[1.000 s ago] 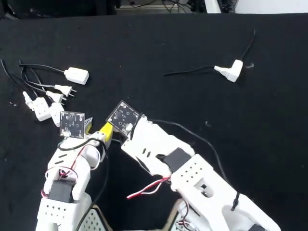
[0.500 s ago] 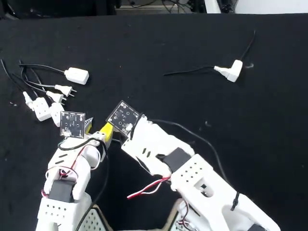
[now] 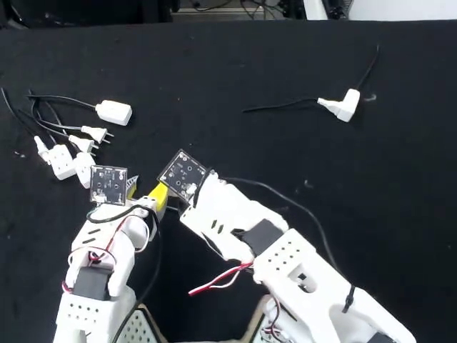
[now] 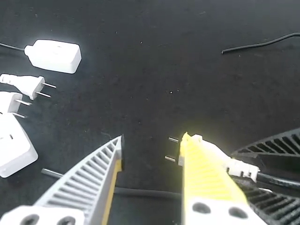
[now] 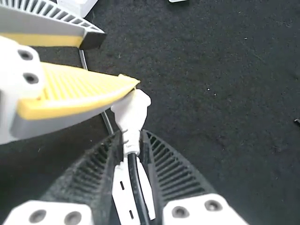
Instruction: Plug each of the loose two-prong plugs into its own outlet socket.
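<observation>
A white two-prong plug (image 5: pixel 130 110) on a black cable is pinched between the black fingers of my right gripper (image 5: pixel 131 136), which is shut on it. Its prongs (image 4: pixel 172 149) stick out beside the yellow finger (image 4: pixel 206 178) of my left gripper (image 4: pixel 152 139), which is open with nothing between its fingers. That yellow finger (image 5: pixel 70 93) touches the plug's front end. A white outlet socket (image 4: pixel 54 55) lies farther out, with two loose plugs (image 4: pixel 28 84) and a white socket block (image 4: pixel 14 147) beside it. In the high view both arms meet near the table's front left, by the yellow finger (image 3: pixel 158 194).
The sockets and plugs cluster with tangled black cables at the left (image 3: pixel 71 139). A white plug (image 3: pixel 343 105) joined to a socket, with a cable from each end, lies alone at the far right. A black cable (image 4: pixel 140 192) runs on the cloth under the left gripper.
</observation>
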Tool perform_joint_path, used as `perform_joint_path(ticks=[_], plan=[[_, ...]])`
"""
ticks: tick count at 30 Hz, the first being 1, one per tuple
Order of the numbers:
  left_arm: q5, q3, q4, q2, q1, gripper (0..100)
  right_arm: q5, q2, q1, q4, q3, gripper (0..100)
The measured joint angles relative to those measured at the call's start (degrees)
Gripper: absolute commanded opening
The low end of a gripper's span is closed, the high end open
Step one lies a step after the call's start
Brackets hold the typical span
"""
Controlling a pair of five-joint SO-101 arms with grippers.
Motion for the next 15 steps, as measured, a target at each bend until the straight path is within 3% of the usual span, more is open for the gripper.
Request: perform_joint_path(ticks=[15], plan=[[-1.85, 0.0, 1.76, 0.09, 0.18, 21, 0.0, 0.0, 0.0, 0.0, 0.0, 1.1]])
